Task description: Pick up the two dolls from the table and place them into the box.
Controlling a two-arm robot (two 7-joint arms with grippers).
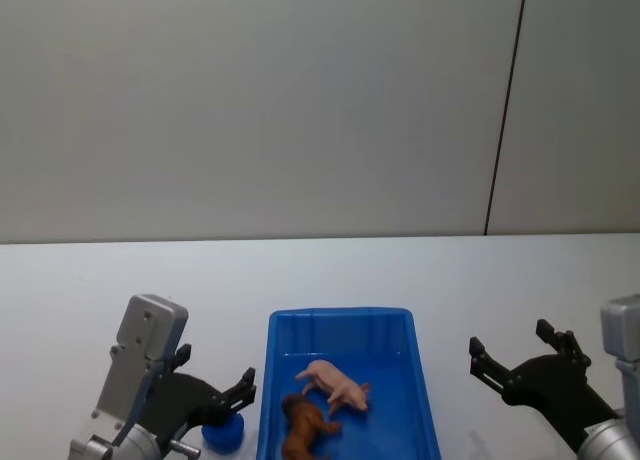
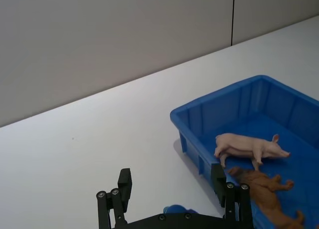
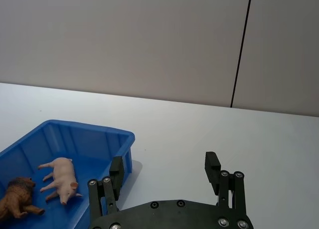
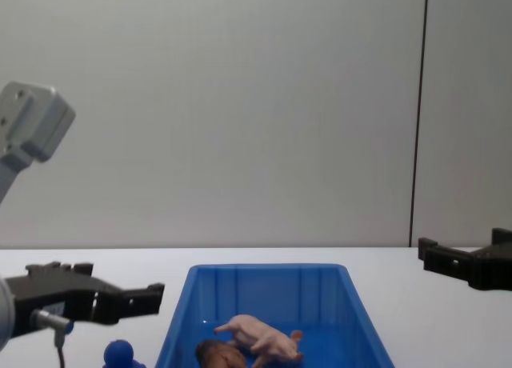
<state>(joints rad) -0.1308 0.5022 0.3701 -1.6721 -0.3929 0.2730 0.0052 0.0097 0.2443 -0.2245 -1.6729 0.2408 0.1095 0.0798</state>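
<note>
Left end effector (image 2: 170,172), right end effector (image 3: 164,160) flank box (image 1: 340,316), fingers spread wide

No readable text, label, brand, number or sign anywhere.

The box (image 1: 340,322) loses its near end at the head view's lower edge, as does the brown doll (image 1: 303,427) inside. Left of the box, a small blue object (image 1: 222,436), partly behind the left gripper (image 1: 244,390), cannot be identified.

In blue box (image 1: 340,318) on white table (image 1: 470,280): pink pig (image 1: 335,383), brown maned doll (image 1: 303,427), lying.
</note>
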